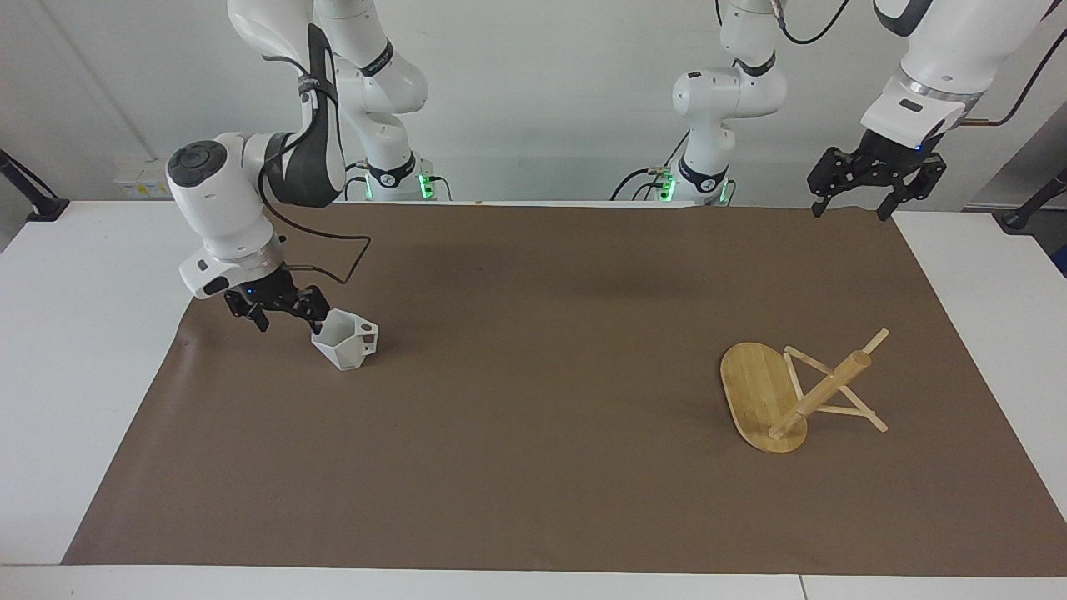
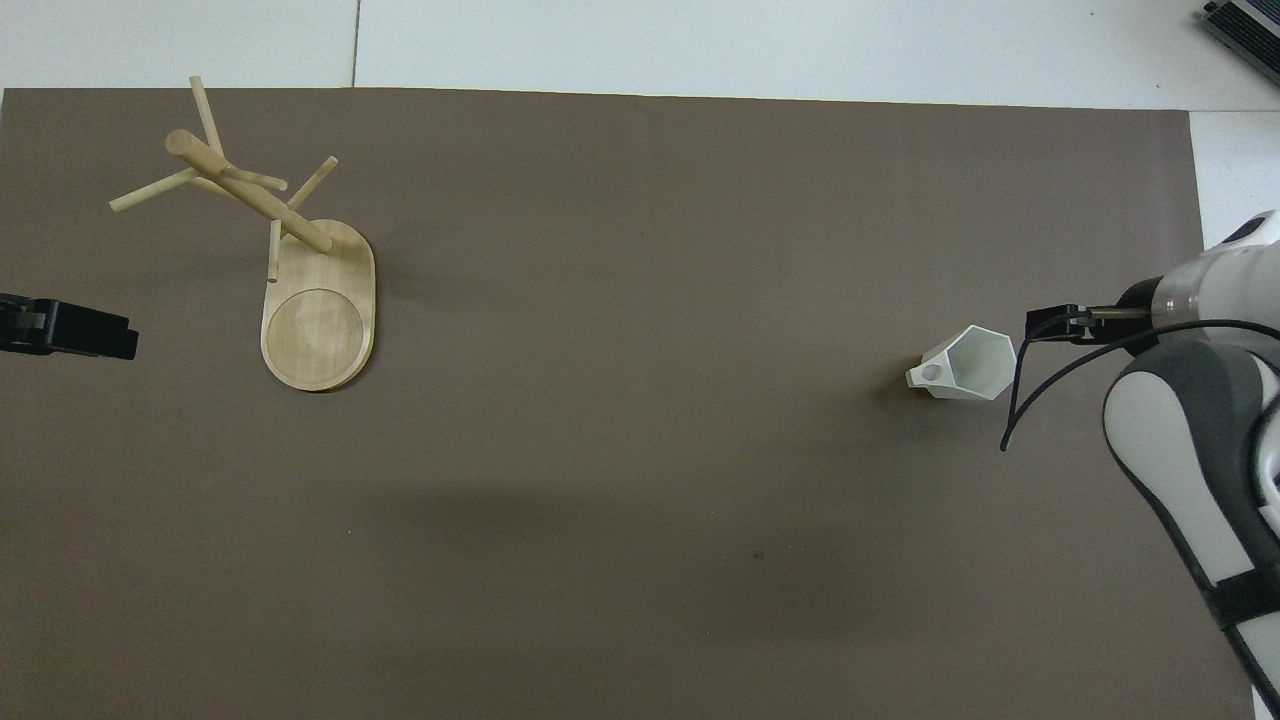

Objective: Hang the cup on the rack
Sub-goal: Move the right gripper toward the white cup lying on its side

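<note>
The cup [image 1: 343,340] is a small white mug with flat facets, a hexagonal rim and a body that narrows toward the bottom. It stands upright on the brown mat [image 1: 533,492], mouth up, toward the right arm's end of the table. Its blocky handle, pierced by a round hole, points along the table toward the left arm's end, where the rack is. In the overhead view the cup [image 2: 965,364] shows its open mouth and the hole in the handle.

The right gripper [image 1: 288,310] is just above and beside the cup, on the side away from the handle. Its fingers stand apart and hold nothing; the fingertips are still above the cup's rim.

The rack [image 1: 796,390] is a light bamboo mug tree standing upright, well apart from the cup, toward the left arm's end of the table. Its oval base lies flat on the mat, and the thick round post rises from the base. Thin stick pegs branch from the post, all clear of the mat. In the overhead view the rack [image 2: 300,290] shows a round ring mark on its base.

The left gripper [image 1: 859,196] waits with fingers apart and empty over the mat by its own end of the table.
</note>
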Robot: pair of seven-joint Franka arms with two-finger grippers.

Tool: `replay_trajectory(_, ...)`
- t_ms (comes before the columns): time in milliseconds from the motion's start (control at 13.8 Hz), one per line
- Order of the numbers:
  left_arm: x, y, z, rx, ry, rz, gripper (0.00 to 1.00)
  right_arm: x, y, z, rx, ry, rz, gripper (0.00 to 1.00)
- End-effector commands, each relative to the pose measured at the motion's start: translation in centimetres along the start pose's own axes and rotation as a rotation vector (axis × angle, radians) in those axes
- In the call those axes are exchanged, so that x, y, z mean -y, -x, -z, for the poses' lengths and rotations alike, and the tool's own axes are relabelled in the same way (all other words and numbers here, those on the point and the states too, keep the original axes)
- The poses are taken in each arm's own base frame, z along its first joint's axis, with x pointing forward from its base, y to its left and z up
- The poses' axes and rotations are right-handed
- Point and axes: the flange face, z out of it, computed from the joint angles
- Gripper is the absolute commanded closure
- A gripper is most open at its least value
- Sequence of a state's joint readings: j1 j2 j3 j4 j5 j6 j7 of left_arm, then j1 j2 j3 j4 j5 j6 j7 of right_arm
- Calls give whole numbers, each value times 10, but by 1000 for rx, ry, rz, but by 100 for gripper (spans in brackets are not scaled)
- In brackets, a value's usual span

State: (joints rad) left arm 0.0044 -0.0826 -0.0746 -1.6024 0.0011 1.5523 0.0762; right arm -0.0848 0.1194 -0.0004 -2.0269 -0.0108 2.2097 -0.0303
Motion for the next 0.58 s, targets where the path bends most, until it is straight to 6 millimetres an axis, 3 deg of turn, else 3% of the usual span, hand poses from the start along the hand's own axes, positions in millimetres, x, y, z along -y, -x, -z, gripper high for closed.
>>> replay_trajectory(0, 1, 7, 3, -8, 9, 14, 0, 3, 5, -10, 3, -15, 38, 0)
replay_trajectory(506, 0, 7, 2, -7, 9, 13, 0, 4, 18, -30, 39, -18, 86, 2)
